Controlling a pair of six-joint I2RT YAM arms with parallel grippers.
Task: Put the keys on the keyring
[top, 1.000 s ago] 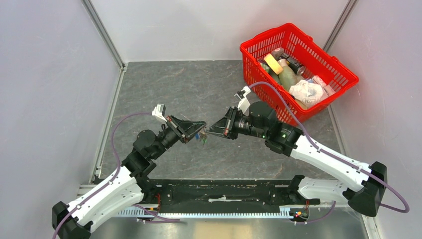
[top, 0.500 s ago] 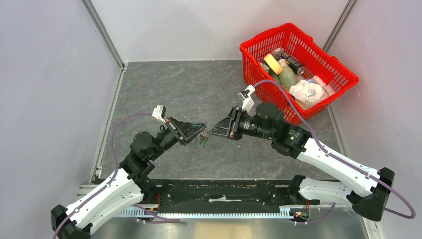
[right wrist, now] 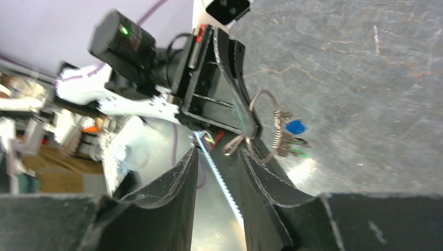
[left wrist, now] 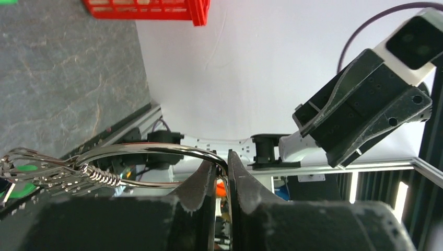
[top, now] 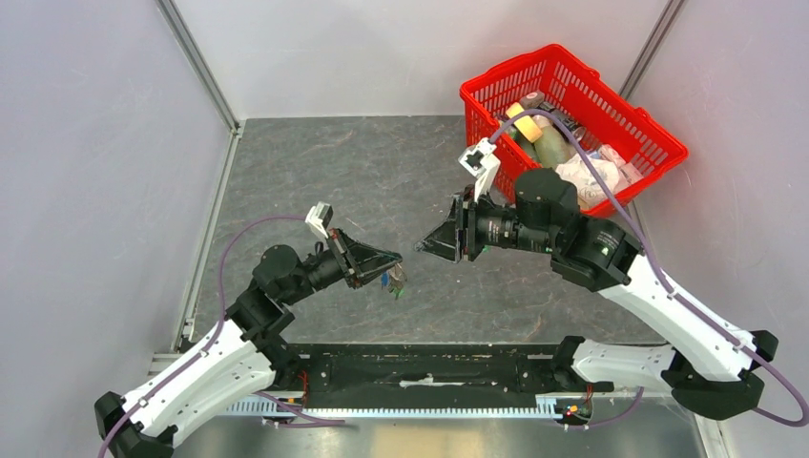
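Presently the left end effector (top: 391, 263) hangs above the grey desk (top: 334, 172). Its fingers are pressed almost together on the wire of the keyring (left wrist: 151, 148). The keys (top: 394, 282) hang in a bunch from the ring, just beside the fingertips, and they do not touch the desk. One key has a blue head (right wrist: 295, 127), and a bit of green shows under it.

The right end effector (top: 421, 248) points at the left one from near, but it stays apart from the ring. Its fingers leave a narrow gap and nothing is between them.

At the far right corner stands the red basket (top: 620, 97). In it lie a yellow roll (top: 522, 121), a greenish bottle (top: 551, 148), a white crumpled bag (top: 587, 176) and some smaller things I cannot tell.
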